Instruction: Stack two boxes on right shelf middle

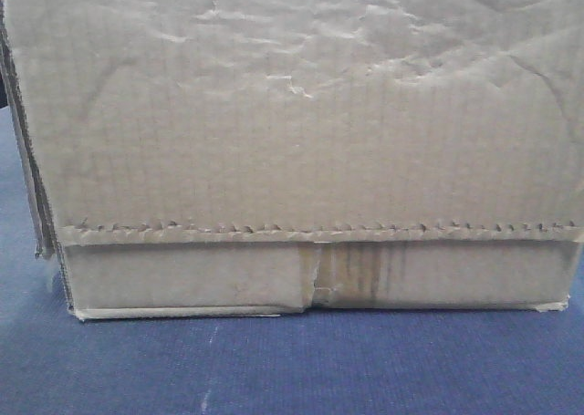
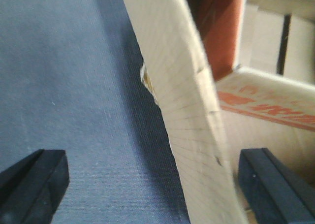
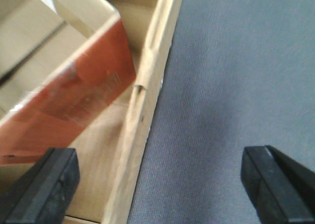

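Two grippers of mine hang spread wide and released, clenching nothing. My left gripper (image 2: 152,184) straddles a side wall of the cardboard box (image 2: 187,111), with one black finger over the blue-grey cloth (image 2: 64,76) and the other inside the carton. My right gripper (image 3: 160,182) straddles another wall likewise. Past the fingers, an orange-printed flap (image 3: 74,106) leans inside the box. From the front, the wrinkled box rests on the cloth, showing a jagged strip line and a stained centre seam (image 1: 351,274).
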You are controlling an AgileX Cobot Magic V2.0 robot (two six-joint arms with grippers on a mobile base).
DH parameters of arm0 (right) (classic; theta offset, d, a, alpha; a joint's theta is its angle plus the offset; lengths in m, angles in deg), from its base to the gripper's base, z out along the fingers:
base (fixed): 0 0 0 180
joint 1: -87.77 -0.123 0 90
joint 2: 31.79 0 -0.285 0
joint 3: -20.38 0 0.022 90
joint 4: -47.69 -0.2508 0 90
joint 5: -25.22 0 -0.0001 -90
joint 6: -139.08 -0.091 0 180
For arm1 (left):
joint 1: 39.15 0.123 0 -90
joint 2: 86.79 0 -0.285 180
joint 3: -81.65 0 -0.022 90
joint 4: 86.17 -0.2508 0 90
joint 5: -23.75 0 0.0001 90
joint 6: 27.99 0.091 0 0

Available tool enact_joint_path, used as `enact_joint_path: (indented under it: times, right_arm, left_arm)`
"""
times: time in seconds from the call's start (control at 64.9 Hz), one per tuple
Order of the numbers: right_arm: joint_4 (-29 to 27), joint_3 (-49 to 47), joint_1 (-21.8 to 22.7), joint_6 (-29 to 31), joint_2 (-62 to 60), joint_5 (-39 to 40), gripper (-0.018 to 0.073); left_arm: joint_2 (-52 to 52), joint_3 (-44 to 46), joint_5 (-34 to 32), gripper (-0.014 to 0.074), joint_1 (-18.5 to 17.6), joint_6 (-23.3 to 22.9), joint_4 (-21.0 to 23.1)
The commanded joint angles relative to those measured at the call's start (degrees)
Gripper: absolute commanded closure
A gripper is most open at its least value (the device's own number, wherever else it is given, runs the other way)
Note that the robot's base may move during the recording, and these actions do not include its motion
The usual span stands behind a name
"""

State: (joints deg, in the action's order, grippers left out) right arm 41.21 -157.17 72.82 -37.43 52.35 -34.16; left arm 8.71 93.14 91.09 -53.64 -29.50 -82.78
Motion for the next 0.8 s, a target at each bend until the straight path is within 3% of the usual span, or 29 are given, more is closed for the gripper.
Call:
enact_joint_path:
  times: [0.0,0.277,0.555,0.663,0.786]
  right_arm:
    - [0.4,-0.6,0.0,0.1,2.3,0.2,-0.0010]
    - [0.3,-0.6,0.0,0.1,8.3,0.9,-0.0010]
    - [0.3,-0.6,0.0,0.1,9.7,2.7,-0.0010]
    - [0.3,-0.6,0.0,0.1,9.7,2.8,-0.0010]
    - [0.3,-0.6,0.0,0.1,9.7,2.8,0.0082]
  left_arm:
    - [-0.4,-2.4,-3.9,-0.0003,-0.1,-0.4,1.7]
    - [1.3,-4.4,-6.0,-0.0003,-3.0,-0.8,2.5]
    - [4.7,-4.4,-5.2,0.0027,-4.2,-6.6,0.1]
    - [4.8,-4.4,-5.2,0.0179,-4.2,-6.6,0.1]
    - [4.8,-4.4,-5.1,0.0510,-4.2,-6.6,0.1]
